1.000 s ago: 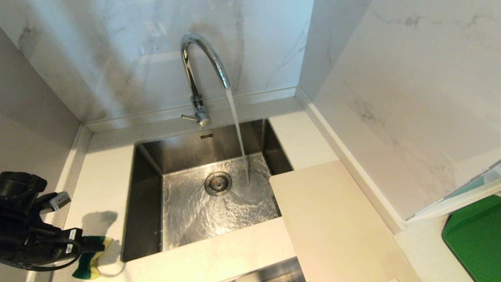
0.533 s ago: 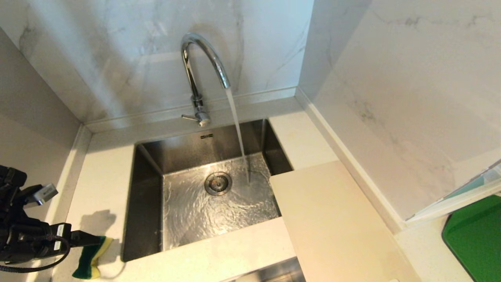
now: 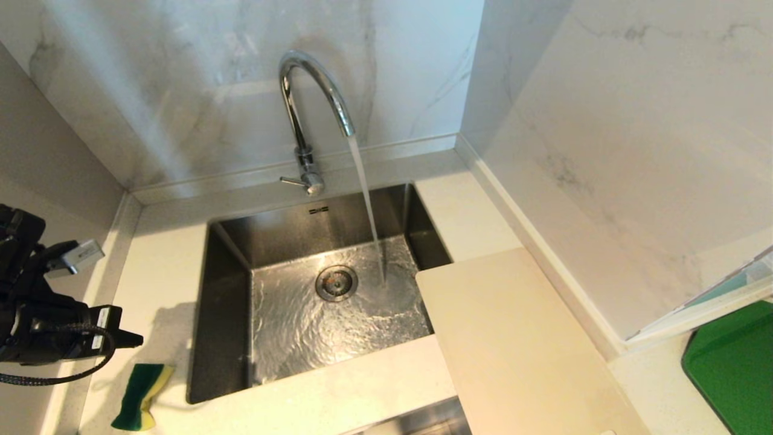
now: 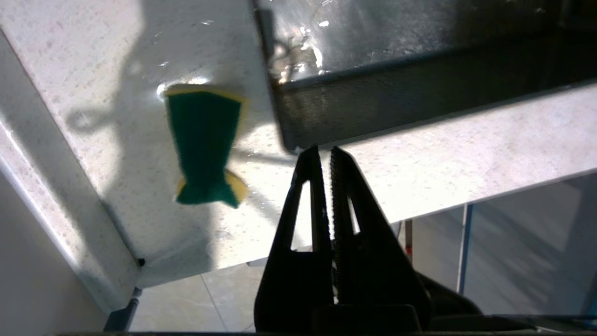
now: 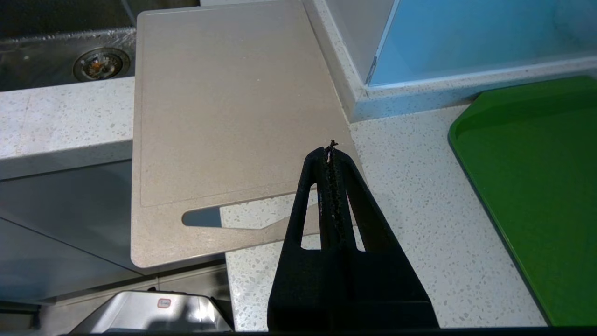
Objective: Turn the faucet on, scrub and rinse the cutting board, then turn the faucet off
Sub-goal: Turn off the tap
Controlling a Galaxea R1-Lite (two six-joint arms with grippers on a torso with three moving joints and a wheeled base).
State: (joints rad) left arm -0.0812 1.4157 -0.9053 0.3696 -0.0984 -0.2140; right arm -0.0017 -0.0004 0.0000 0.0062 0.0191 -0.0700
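Water is pouring from the faucet (image 3: 314, 103) in a steady stream, splashing down beside the drain (image 3: 336, 282) and rippling across the floor of the steel sink (image 3: 226, 314). So step one is done: the tap is on, its small side lever (image 3: 293, 180) sticking out near the base.

The cutting board (image 3: 513, 344) lies flat on the counter to the right of the sink, one corner jutting over the basin's edge, its slot handle (image 5: 210, 217) hanging out past the counter's front lip. It looks dry and clear of the stream; the scrubbing is done, by my reading.

Over on the left, the green-and-yellow sponge (image 3: 140, 403) lies on the countertop (image 3: 157, 266) by the sink's front-left corner. The left gripper (image 4: 325, 154) hovers above the counter edge near it, fingers pressed together with nothing between them. The sponge is not in its grasp.

The right gripper (image 5: 330, 150) hangs above the board's handle end, jaws pinched together and empty. A green tray (image 5: 541, 186) lies well off to the right.

Still to come: close the tap.
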